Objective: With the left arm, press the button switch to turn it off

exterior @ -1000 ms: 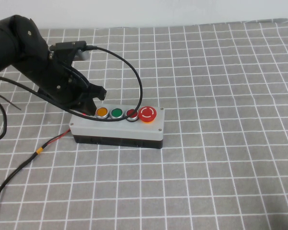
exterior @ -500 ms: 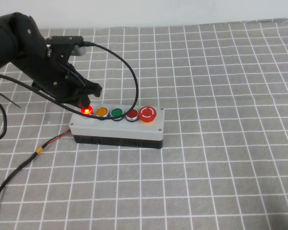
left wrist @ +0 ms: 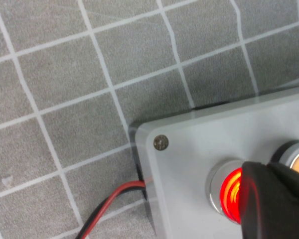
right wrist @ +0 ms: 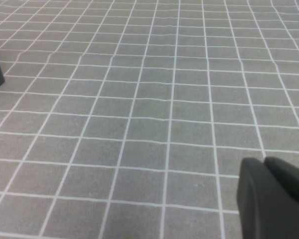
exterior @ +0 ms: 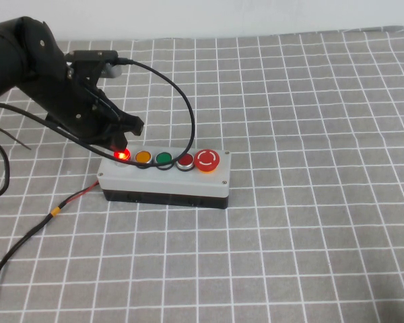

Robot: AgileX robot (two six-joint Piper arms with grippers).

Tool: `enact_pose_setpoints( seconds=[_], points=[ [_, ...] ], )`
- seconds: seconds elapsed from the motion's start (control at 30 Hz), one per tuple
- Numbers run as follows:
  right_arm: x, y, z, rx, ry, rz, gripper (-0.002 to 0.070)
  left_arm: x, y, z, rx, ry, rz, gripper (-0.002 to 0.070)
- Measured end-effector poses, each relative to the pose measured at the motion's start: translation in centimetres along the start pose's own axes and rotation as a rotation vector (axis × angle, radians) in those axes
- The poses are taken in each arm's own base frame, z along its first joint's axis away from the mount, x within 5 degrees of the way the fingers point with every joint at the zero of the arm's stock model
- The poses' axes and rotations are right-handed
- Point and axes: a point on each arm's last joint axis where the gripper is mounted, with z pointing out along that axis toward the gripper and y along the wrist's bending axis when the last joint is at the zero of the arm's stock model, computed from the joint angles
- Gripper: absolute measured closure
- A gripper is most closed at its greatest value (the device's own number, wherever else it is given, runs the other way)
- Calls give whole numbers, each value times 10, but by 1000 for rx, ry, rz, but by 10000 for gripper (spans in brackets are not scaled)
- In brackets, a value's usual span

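Observation:
The button switch [exterior: 123,155] glows bright red at the left end of the grey five-button box [exterior: 165,180]. My left gripper [exterior: 126,141] is shut, and its black tip hangs right over the far side of the glowing button. In the left wrist view the tip [left wrist: 261,174] covers part of the lit button [left wrist: 230,194] and catches its red glow. I cannot tell if they touch. My right gripper [right wrist: 266,167] is shut and empty over bare cloth, away from the box and out of the high view.
Along the box stand an orange button [exterior: 143,157], a green one [exterior: 163,159], a flat dark-red one [exterior: 185,160] and a big red mushroom button [exterior: 207,159]. A red-black wire [exterior: 67,202] leaves the box's left end. The arm's black cable [exterior: 188,114] loops over the buttons. The table has a grey checked cloth.
One second ago my left gripper covered the button. It has since drawn back up and left, uncovering the button, which glows red. Nothing has moved in the last half second.

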Motion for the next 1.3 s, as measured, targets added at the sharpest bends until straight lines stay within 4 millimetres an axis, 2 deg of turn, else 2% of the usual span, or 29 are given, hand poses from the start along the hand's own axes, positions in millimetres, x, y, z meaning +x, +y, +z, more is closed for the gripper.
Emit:
enact_pose_setpoints(
  seconds=[0.53, 0.67, 0.83, 1.0, 1.13, 1.3],
  points=[
    [0, 0, 0, 0, 0, 0, 694, 0, 0, 6, 12, 27, 11, 678],
    [0, 0, 0, 0, 0, 0, 694, -1, -3, -10, 10, -14, 44, 678],
    [0, 0, 0, 0, 0, 0, 694, 7, -12, -49, -13, -138, 84, 678],
    [0, 0, 0, 0, 0, 0, 694, 34, -25, -99, -71, -354, 96, 678],
    [0, 0, 0, 0, 0, 0, 694, 70, -32, -118, -113, -473, 90, 678],
    [0, 0, 0, 0, 0, 0, 694, 125, -40, -135, -165, -621, 85, 678]
  ],
)
